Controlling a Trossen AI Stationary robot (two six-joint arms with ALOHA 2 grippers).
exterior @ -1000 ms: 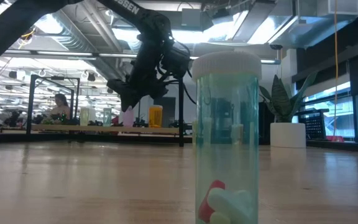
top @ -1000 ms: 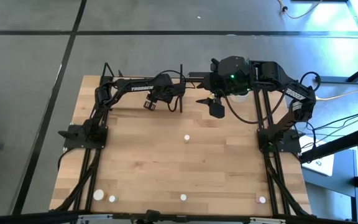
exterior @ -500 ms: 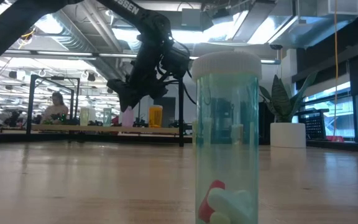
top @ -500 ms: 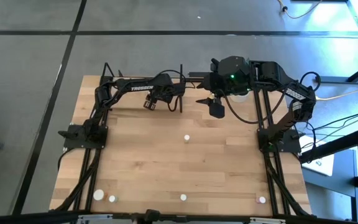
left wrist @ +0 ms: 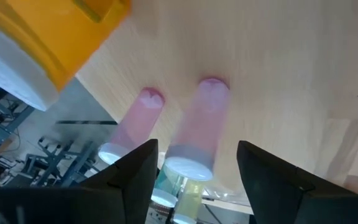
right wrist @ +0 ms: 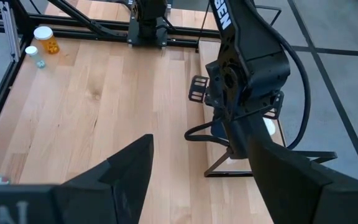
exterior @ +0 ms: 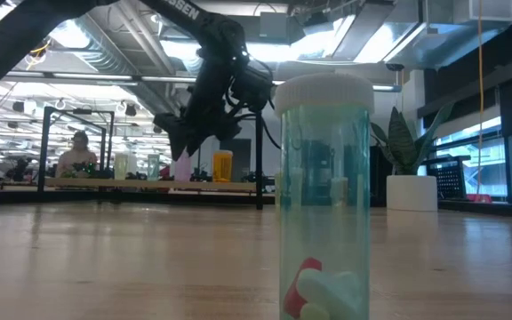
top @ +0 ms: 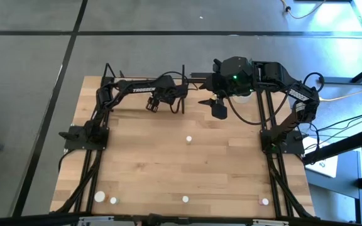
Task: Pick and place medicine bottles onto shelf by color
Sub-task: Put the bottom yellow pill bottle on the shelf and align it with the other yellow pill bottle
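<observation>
Two pink medicine bottles (left wrist: 194,134) (left wrist: 132,127) stand side by side on the light-wood shelf (left wrist: 291,62), white caps up. An orange one (left wrist: 55,37) stands beside them. My left gripper (left wrist: 197,180) is open at the table's far side. Its fingers stand on either side of one pink bottle, with a gap showing at each. In the low view it hangs over the shelf (exterior: 105,183), above pink (exterior: 183,166) and orange (exterior: 223,165) bottles. My right gripper (top: 217,108) waits open, raised over the far middle, with nothing between its fingers.
Loose bottles stand at the table's middle (top: 188,139) and along its near edge (top: 99,196) (top: 185,199) (top: 265,202). A green one (exterior: 323,196) fills the low view close up. A white plant pot (exterior: 412,192) stands at the far right. A black upright bar (top: 182,88) ends the shelf.
</observation>
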